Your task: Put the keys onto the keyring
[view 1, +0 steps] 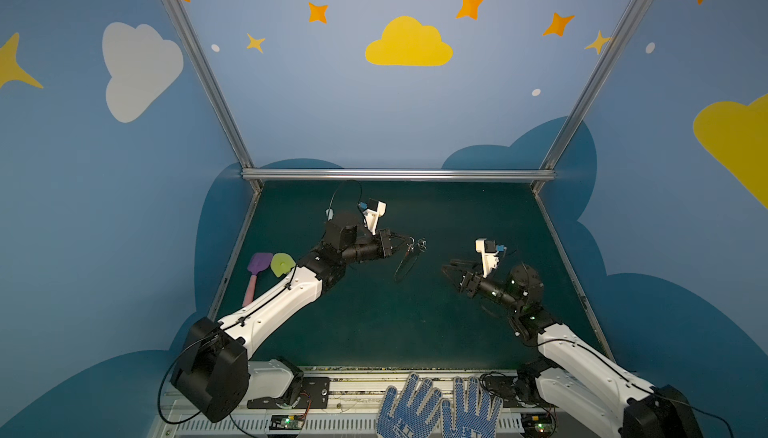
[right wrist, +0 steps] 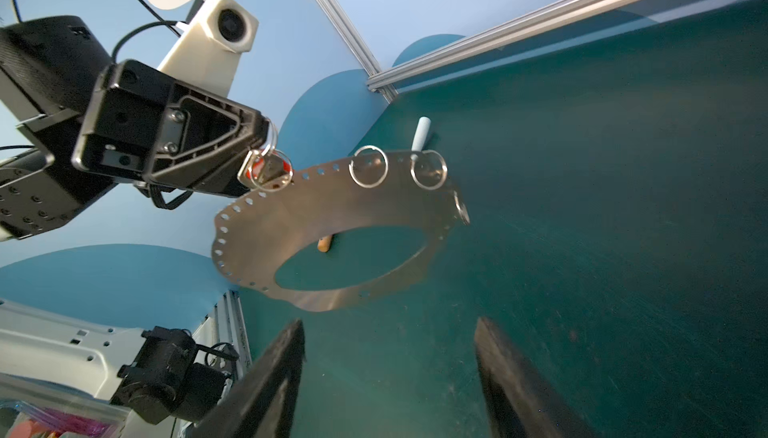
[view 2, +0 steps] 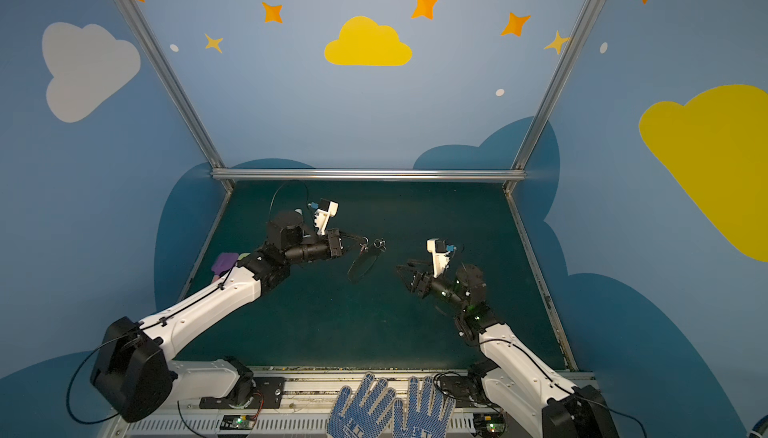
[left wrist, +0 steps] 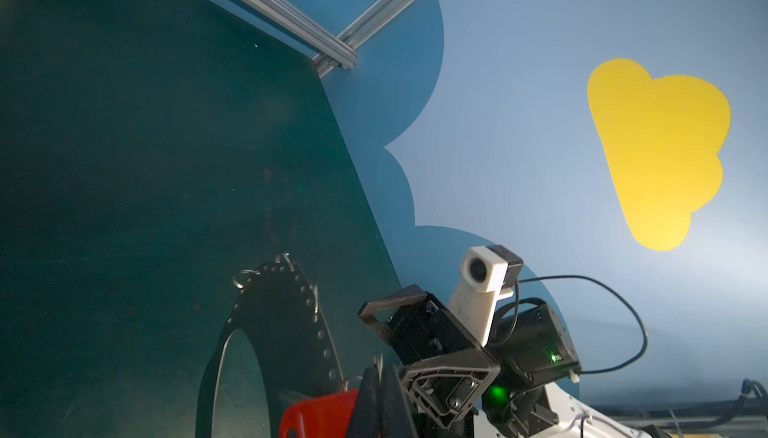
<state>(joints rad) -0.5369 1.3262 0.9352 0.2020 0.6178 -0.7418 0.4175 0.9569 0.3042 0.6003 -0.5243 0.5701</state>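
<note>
1. Key (right wrist: 266, 170), count one: silver metal with a red-orange plastic head (left wrist: 320, 415). It is held up off the table (view 1: 374, 324), right at the tips of the left gripper (right wrist: 264, 141) and against the rim of the keyring plate (right wrist: 332, 216).
2. Keyring plate, count one: a flat grey oval with one large central hole and a row of tiny holes round the rim. It hangs tilted in the air from the left gripper, above the middle of the table, and in a top view it shows nearly edge-on (view 1: 410, 252).
3. Wire rings (right wrist: 350, 168), count four in the right wrist view: two side by side on the plate's rim, one at the plate's far edge, and one at the left gripper's tips beside the key.
4. Left gripper (view 1: 406, 240), count one: jaws fully closed on the bunched key and wire ring. Which of the two the pads actually pinch cannot be told.
5. Right gripper (view 1: 448, 265), count one: jaws spread wide and holding nothing. It points toward the plate and stands well apart from it.
6. Toy shovels, count two: one purple (view 1: 260, 262) and one yellow-green (view 1: 281, 264), lying together near the table's left edge.
7. Gloves, count two: white with blue dots (view 1: 409, 407), lying side by side on the front rail.
</note>
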